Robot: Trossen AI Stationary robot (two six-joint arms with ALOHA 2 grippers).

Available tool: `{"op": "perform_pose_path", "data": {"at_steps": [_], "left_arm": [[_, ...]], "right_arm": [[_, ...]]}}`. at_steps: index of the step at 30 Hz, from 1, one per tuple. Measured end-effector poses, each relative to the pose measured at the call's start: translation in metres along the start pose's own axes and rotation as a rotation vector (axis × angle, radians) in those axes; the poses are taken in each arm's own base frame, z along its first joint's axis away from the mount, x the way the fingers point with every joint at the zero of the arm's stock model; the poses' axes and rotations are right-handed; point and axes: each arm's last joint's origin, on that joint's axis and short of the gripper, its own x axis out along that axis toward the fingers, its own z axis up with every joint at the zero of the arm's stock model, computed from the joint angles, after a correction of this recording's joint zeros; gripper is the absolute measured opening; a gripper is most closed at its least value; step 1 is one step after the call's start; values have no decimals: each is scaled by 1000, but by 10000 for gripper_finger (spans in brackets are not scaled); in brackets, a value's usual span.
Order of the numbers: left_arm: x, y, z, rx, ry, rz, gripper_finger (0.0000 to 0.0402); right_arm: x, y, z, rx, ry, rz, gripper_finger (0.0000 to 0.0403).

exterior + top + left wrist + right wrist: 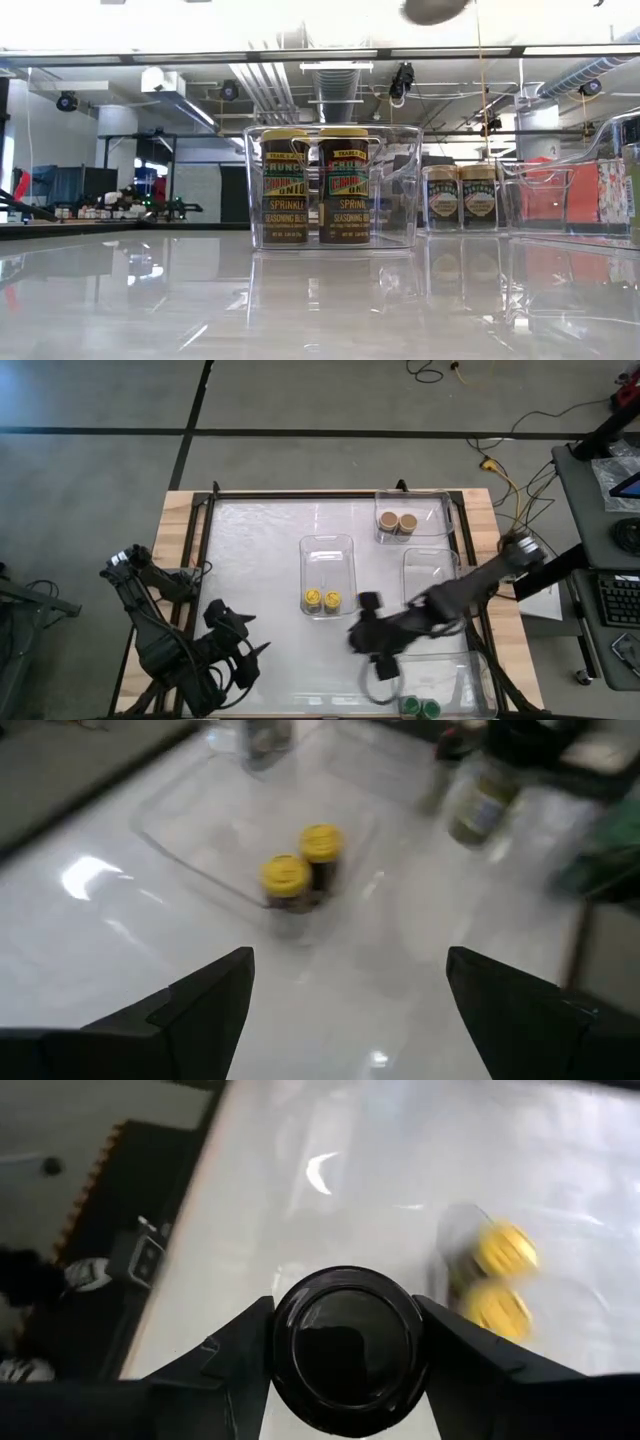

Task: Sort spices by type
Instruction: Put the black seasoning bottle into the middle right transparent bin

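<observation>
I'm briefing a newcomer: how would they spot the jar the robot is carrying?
Find the right arm reaching over the table's near right part. Its right gripper is shut on the black-lidded jar, the only jar not standing in a clear tray.

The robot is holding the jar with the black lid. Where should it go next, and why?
Probably carry the black-lidded jar over to the empty tray on the right. The right gripper has its fingers clamped on it, and the other trays hold the yellow-lidded jars, tan-lidded jars and green-lidded jars, so black likely needs its own.
</observation>
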Motion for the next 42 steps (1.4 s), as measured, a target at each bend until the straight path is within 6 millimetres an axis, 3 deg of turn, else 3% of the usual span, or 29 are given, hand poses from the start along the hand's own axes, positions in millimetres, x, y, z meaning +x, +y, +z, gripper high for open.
{"op": "perform_pose_path", "data": {"at_steps": [5,9,18,22,28,42], "left_arm": [[0,-17,6,-147,-73,-114,316],[3,-25,12,-202,-185,-136,316],[16,-39,26,-231,-194,-197,316],[22,-45,28,-238,-202,-207,316],[28,-47,28,-273,-185,-209,316],[33,-43,28,-246,-143,-187,316]], "right_arm": [[-56,8,-48,117,1,-103,201],[-90,1,-87,222,22,-152,199],[-142,-24,-165,329,148,-291,199],[-143,-27,-188,391,143,-278,199],[-120,-27,-218,408,193,-330,200],[-96,-22,-243,400,143,-223,199]]}}
